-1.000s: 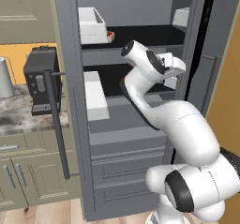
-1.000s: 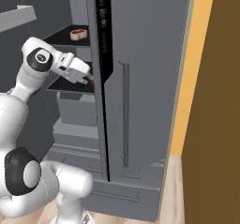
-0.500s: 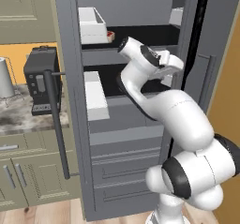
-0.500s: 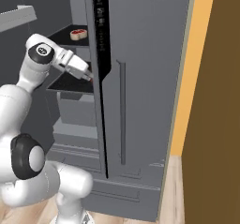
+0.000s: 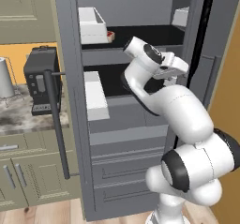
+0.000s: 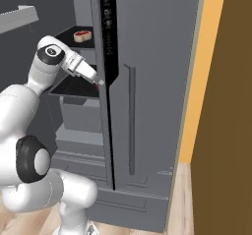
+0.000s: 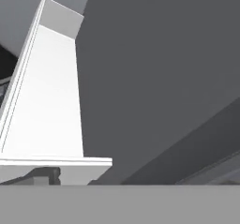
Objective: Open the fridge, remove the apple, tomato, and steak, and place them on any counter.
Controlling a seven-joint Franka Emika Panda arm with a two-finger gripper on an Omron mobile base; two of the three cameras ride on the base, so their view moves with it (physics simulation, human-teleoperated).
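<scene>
The fridge [image 5: 140, 138] has its left door [image 5: 70, 101] swung open and its right door [image 6: 147, 106] partly open. The steak [image 6: 82, 34] lies on the upper dark shelf and shows as a red spot [image 5: 110, 34] beside a white bin [image 5: 93, 24]. My gripper [image 6: 100, 81] reaches in front of the lower shelf, at the inner edge of the right door [image 5: 176, 73]. Nothing is seen in it, and its jaws are too small to read. The hand view looks along a white bin [image 7: 47, 106] and the grey fridge wall. Of the apple and tomato, only a bit of one shows, on the lower shelf by the right door's edge.
A white door bin [image 5: 96, 96] sits on the open left door, whose long bar handle [image 5: 56, 124] juts out. On the speckled counter [image 5: 18, 117] to the left stands a black appliance [image 5: 42, 80]. A tall orange-brown panel [image 6: 221, 81] borders the fridge's right side.
The arm's elbow has swung up and toward the shelves. The hand rose a little and is still at the right door's inner edge.
</scene>
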